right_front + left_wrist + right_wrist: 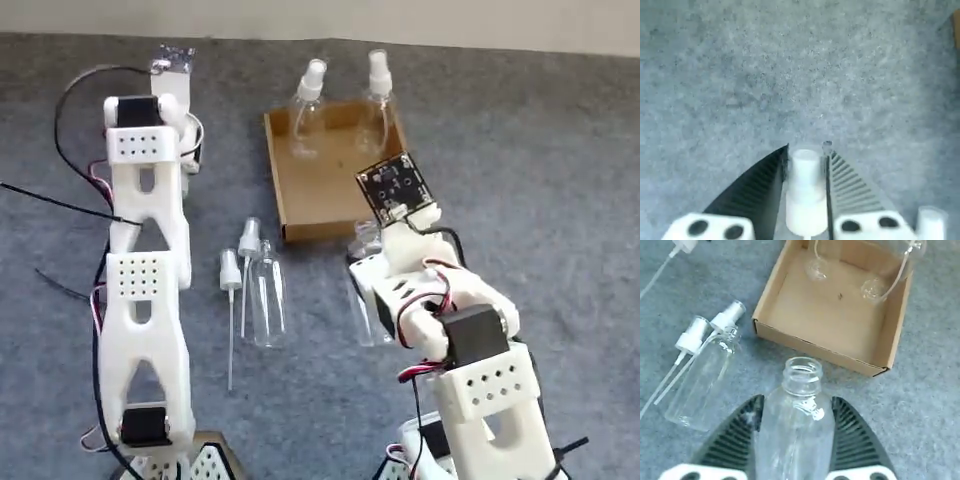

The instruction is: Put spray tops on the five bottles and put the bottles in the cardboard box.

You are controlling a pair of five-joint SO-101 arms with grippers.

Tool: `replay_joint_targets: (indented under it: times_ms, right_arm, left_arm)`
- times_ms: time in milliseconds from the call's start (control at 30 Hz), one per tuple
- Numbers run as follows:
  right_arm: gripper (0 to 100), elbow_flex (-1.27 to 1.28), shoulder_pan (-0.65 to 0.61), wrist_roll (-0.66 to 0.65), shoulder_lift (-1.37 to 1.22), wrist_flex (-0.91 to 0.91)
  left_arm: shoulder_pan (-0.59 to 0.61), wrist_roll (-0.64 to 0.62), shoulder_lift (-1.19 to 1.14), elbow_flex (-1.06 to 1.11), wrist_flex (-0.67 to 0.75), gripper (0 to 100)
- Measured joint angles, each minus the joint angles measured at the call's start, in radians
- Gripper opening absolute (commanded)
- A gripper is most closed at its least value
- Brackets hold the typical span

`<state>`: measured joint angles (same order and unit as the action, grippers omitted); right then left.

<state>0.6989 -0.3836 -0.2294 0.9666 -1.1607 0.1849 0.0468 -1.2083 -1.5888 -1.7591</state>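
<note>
Fingers of the left arm [759,186] clamp a spray top [805,196] over the surface [790,75]; fingers of the right arm [731,440] grip an uncapped bottle [801,377] near the cardboard box [815,347], which holds two capped bottles [305,115].

Clear glossy plastic is gleaming on the bottle [797,435] between the ribbed matt black plastic fingers [732,437] of the right gripper [797,402]. Past those tips, the cardboard box [790,337] is showing dull brown paperboard. The left gripper [806,150] is pinching a smooth white plastic spray top [805,200], with rough grey table cloth [790,75] lying beyond.
</note>
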Motion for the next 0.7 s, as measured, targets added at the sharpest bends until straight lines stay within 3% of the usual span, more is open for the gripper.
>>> replay_joint_targets:
  times_ms: [167,333,533,700]
  right_arm:
    - [0.4,0.005,0.0,0.0,0.0,0.112]
    - [0.4,0.091,-0.034,0.052,0.0,0.278]
    - [0.4,0.196,-0.141,0.121,0.0,0.473]
    - [0.4,0.307,-0.212,0.155,0.0,0.614]
  left_arm:
    - [0.012,-0.017,0.236,0.144,-0.002,0]
    - [-0.003,-0.049,0.643,0.468,-0.003,0]
    - [-0.16,-0.057,1.261,0.945,0.018,0]
    - [-0.279,-0.109,1.674,1.135,0.152,0]
